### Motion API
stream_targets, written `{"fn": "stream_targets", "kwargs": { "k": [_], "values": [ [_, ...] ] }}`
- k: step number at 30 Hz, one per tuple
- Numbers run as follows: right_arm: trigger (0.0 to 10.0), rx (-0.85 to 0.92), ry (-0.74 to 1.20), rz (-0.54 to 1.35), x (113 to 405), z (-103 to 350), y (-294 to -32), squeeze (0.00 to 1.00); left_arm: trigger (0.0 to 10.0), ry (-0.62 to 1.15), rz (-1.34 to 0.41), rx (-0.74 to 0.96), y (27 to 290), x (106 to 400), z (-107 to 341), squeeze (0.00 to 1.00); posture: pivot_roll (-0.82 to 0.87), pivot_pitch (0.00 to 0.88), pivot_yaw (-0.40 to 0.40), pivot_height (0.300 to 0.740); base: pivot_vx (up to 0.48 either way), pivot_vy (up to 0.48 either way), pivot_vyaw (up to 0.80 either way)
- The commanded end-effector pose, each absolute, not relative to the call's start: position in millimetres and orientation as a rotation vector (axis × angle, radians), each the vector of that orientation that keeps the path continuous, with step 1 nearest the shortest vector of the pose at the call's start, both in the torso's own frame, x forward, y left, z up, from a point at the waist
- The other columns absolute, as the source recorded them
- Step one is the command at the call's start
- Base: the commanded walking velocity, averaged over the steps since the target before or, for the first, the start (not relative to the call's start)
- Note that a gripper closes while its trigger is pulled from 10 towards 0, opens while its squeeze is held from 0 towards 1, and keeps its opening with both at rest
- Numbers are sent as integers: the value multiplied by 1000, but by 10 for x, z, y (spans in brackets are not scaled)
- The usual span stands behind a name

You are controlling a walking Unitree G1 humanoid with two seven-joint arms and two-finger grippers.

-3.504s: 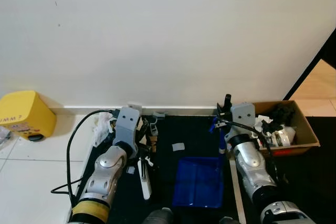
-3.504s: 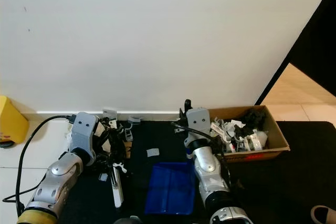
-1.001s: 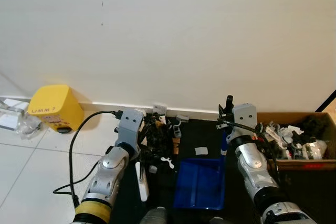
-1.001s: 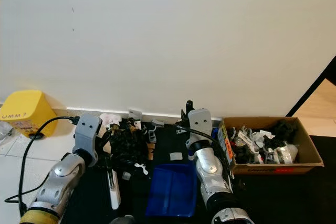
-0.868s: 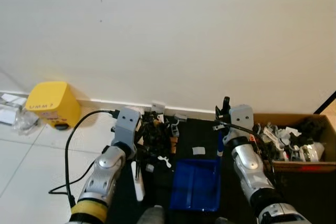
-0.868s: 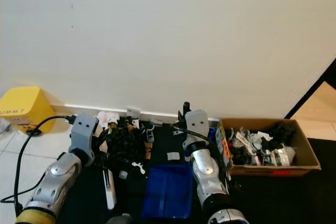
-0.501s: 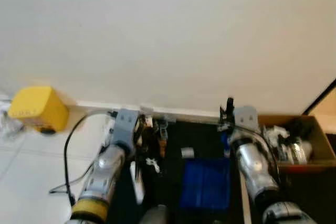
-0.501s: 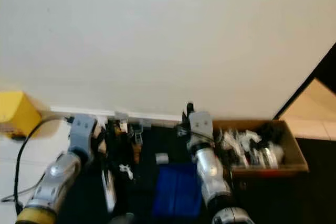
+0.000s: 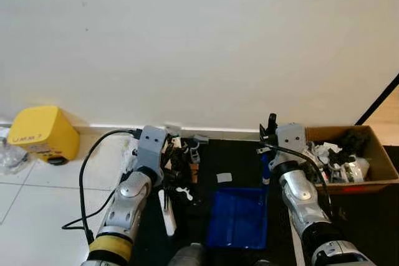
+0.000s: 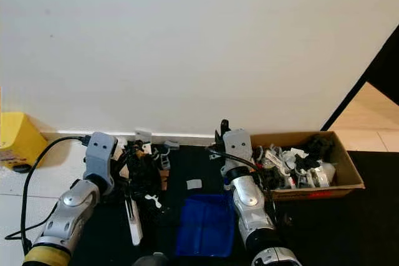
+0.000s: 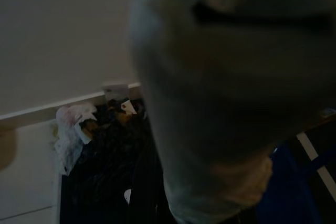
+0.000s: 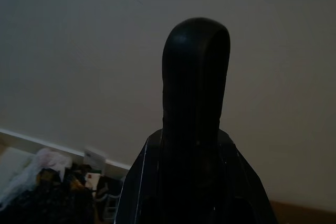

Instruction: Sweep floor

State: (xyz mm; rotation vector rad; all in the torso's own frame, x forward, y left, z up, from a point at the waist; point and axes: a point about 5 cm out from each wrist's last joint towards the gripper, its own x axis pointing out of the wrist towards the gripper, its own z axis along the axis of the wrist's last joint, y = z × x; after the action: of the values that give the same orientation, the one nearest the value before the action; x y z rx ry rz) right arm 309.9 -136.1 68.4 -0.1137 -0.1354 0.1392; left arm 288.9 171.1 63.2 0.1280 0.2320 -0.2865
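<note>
Bright, evenly lit, sharp head views; dim, murky wrist views with blurred foreground

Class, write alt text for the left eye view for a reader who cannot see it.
Two silver robot arms reach over a black mat by a white wall, a blue dustpan between them. Litter is piled beside the left arm; a cardboard box of rubbish stands right.

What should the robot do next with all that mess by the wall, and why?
Probably sweep the litter pile sideways toward the blue dustpan. The scraps lie on the dark mat by the left gripper, whose white brush sits beside them, while the dustpan looks empty, with one small grey scrap just beyond its far edge. The right gripper hovers empty above the dustpan's handle.
</note>
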Motion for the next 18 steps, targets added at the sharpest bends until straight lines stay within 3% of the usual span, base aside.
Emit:
{"fn": "stream_targets", "kwargs": {
  "k": [1,18],
  "values": [
    [10000,-117,-164,142,3110,734,-1359,0,10000,231,-272,146,1759,2881,633,0,189,88,53,740,0,0,0],
    [10000,-119,-166,148,3120,742,-1353,0,10000,227,-269,153,1765,2888,630,0,189,78,50,740,0,0,0]
  ]
}}
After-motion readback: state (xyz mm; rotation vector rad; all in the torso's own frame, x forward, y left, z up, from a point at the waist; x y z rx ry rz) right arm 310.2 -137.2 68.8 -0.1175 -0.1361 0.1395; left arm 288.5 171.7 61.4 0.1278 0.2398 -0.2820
